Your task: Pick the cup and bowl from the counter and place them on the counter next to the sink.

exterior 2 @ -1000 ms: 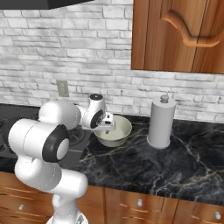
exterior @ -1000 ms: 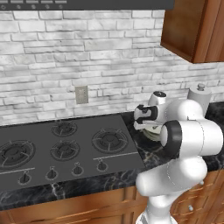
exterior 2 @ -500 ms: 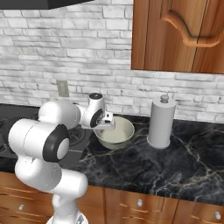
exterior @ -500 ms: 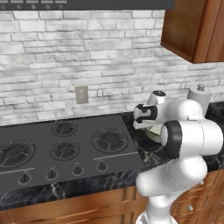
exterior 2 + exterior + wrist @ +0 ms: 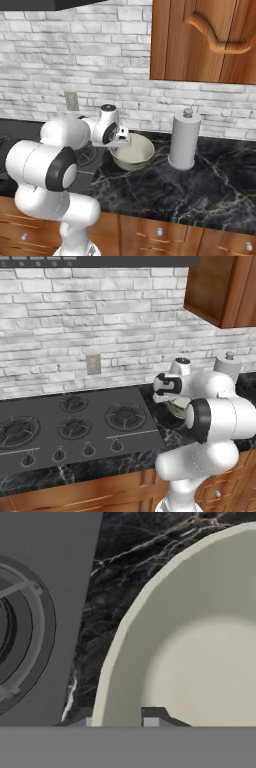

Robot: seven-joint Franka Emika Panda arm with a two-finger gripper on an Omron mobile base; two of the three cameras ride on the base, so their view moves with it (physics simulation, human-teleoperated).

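The claw [image 5: 120,722] straddles the near rim of the bowl [image 5: 200,647], one tip either side, apparently not yet closed. The bowl sits on the counter [image 5: 200,195] beyond the claw, so nothing looks moved.

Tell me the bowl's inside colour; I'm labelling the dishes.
Pale cream inside the bowl, with a thin lighter rim; the hand view shows it best.

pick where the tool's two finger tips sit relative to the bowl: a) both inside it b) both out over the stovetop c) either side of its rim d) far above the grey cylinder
c: in the hand view the bowl has its rim running down between the two finger tips of the tool.
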